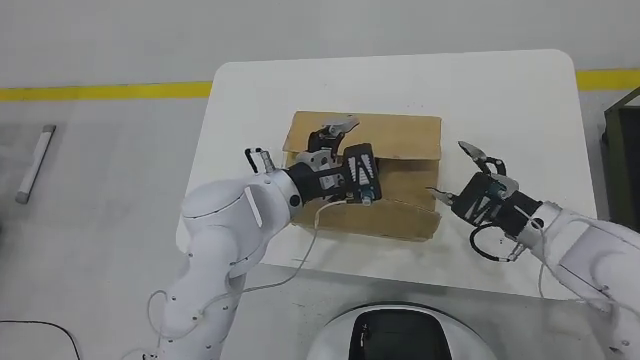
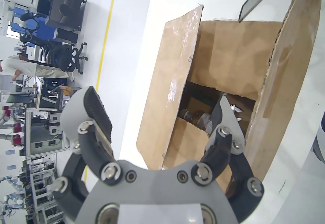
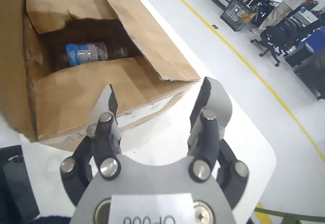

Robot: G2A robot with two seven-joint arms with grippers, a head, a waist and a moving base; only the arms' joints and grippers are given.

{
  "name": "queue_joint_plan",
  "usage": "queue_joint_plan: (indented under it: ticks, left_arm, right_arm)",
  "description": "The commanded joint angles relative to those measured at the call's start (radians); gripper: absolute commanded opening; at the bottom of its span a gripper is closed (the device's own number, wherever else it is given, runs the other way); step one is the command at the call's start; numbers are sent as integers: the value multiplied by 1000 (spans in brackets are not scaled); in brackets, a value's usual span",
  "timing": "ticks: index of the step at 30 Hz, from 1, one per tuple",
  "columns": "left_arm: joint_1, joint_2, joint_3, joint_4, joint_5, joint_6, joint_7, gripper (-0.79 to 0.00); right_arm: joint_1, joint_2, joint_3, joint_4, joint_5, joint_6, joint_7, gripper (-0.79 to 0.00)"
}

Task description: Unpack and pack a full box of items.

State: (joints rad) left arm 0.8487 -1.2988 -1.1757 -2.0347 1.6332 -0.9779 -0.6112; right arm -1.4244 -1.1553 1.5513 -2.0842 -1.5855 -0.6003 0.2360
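An open cardboard box (image 1: 400,138) stands mid-table with its flaps only partly open. Inside lies a clear bottle (image 3: 86,54) with a blue label, on its side; in the left wrist view the bottle (image 2: 200,118) peeks from under an inner flap. My left gripper (image 1: 335,128) hovers over the box's far left part, open and holding nothing (image 2: 156,98). My right gripper (image 1: 450,170) stands just off the box's right end, open and empty (image 3: 158,85), facing the box (image 3: 83,98). Much of the rest of the box's inside is hidden by flaps.
The white table (image 1: 500,90) has bare room to the right of and behind the box. Its near edge lies close to the box. A dark cart (image 1: 622,140) stands off the right side, a grey bar (image 1: 35,160) lies on the floor at left.
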Motion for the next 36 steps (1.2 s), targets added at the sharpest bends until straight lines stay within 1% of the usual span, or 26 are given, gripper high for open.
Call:
queue_joint_plan:
  ticks: [1,2,3,4,5,6,7,9,10,11,13,15,17,24,28,36]
  left_arm:
    - [-2,2,-1,0,-1,4,-2,0]
    - [-3,3,-2,-1,-1,6,-4,0]
    - [-3,4,-3,-1,-1,7,-5,0]
    - [-3,5,-3,-1,-2,7,-5,0]
    - [-3,6,-3,-2,-1,8,-6,0]
    - [-2,7,-4,-3,-2,10,-6,0]
    - [-1,8,-5,-4,-1,14,-9,0]
    - [1,10,-5,-7,-2,18,-11,0]
    - [2,11,-5,-8,-3,20,-12,0]
    - [2,12,-5,-9,-3,22,-13,0]
    - [3,14,-4,-11,-4,24,-14,0]
    - [3,15,-2,-14,-7,25,-16,0]
    - [2,17,-2,-16,-12,26,-18,0]
    - [3,25,-10,-25,-31,15,-35,0]
    - [4,29,-17,-34,-47,7,-46,0]
    - [13,39,-25,-53,-90,-10,-81,0]
  right_arm:
    - [47,-2,-30,41,-17,19,-2,0]
    - [71,-2,-43,59,-34,26,7,-25]
    - [93,-3,-58,76,-39,33,9,-71]
    - [116,-5,-69,95,-41,49,12,-74]
    - [137,-6,-81,110,-45,59,17,-132]
    - [156,-7,-94,121,-44,63,20,-172]
    - [174,-8,-105,131,-45,63,22,-234]
    - [203,-10,-121,150,-44,68,27,-262]
    - [216,-10,-129,159,-46,68,28,-400]
    - [228,-11,-138,173,-45,69,28,-434]
    - [251,-13,-152,205,-38,73,31,-456]
    - [275,-14,-164,226,-52,85,37,-616]
    - [291,-17,-169,244,-34,116,41,-785]
    - [341,-31,-143,286,139,255,142,-785]
    - [373,-37,-123,312,257,316,192,-785]
    - [447,-46,-93,399,432,423,275,-785]
